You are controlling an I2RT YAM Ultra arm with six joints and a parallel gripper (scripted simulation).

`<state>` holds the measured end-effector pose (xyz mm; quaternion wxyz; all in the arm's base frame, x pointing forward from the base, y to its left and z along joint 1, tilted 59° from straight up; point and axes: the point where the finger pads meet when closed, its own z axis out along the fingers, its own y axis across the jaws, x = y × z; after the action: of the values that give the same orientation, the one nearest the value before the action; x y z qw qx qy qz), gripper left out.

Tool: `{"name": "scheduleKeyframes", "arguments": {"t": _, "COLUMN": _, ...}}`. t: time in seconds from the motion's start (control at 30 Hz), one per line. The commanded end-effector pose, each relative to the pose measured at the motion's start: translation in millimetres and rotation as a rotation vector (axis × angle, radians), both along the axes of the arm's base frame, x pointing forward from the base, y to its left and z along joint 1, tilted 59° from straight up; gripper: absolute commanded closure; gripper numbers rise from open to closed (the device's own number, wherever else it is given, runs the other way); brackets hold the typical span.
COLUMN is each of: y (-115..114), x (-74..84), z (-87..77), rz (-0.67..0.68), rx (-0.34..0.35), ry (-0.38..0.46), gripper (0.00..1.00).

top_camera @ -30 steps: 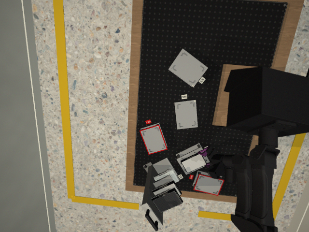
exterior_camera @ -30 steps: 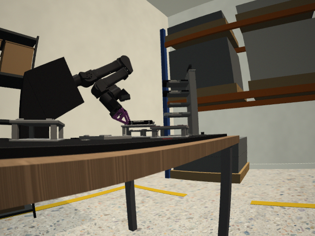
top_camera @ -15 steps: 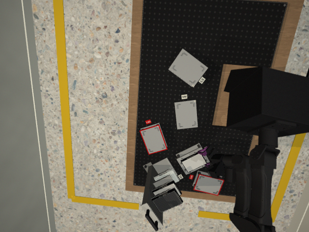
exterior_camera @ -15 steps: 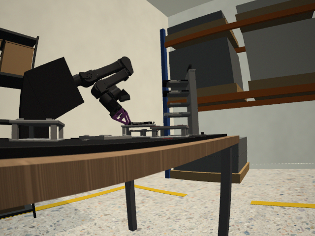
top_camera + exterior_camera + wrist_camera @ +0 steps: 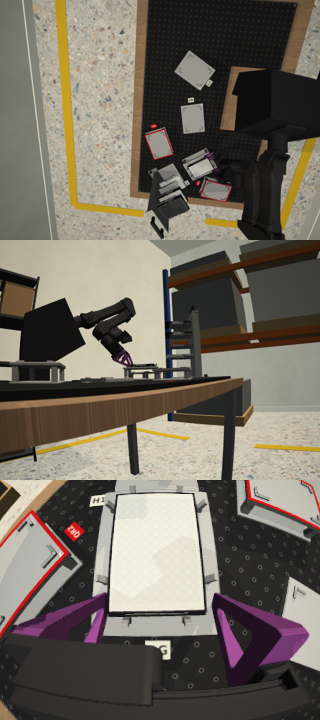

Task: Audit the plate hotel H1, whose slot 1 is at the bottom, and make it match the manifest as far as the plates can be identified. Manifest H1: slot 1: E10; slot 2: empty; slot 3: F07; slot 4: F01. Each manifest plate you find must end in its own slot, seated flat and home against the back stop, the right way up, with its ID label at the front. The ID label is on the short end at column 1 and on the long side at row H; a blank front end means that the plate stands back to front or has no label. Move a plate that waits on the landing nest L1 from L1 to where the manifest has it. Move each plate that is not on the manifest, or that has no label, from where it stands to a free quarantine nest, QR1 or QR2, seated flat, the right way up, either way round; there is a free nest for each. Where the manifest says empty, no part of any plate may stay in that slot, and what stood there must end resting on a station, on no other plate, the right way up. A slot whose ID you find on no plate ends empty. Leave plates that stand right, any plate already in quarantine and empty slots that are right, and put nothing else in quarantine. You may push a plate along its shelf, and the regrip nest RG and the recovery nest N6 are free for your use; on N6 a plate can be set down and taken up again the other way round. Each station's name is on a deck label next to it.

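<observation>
A plate with a plain white top [image 5: 156, 554] lies flat on the regrip nest RG, seen in the overhead view as a pale rectangle. My gripper [image 5: 160, 598] is open. Its purple fingers flank the plate's near short end with a small gap on each side. In the side view the gripper [image 5: 124, 359] slants down to that plate [image 5: 143, 365]. The plate hotel H1 [image 5: 170, 191] stands just beyond, with dark plates on its upper shelves [image 5: 179, 329]. What its lower shelves hold I cannot tell.
Two red-edged quarantine nests [image 5: 158, 143] [image 5: 216, 190] stand bare on either side of RG. Nest N6 [image 5: 192, 118] and landing nest L1 [image 5: 194, 69] are bare, farther up the deck. The arm's black base [image 5: 276, 100] stands to the right.
</observation>
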<state>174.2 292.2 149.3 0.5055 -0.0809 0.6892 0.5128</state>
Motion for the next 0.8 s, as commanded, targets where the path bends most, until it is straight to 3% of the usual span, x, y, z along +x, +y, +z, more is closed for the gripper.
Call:
{"name": "scheduleKeyframes", "arguments": {"t": 0.0, "y": 2.6, "x": 0.1, "z": -1.2, "rz": 0.005, "rx": -0.008, "ry": -0.006, "gripper": 0.0}}
{"name": "scheduleKeyframes", "arguments": {"t": 0.3, "y": 2.6, "x": 0.1, "z": -1.2, "rz": 0.005, "rx": -0.008, "ry": -0.006, "gripper": 0.0}}
{"name": "scheduleKeyframes", "arguments": {"t": 0.77, "y": -14.9, "x": -3.4, "z": 13.3, "rz": 0.005, "rx": 0.016, "ry": -0.016, "gripper": 0.0}}
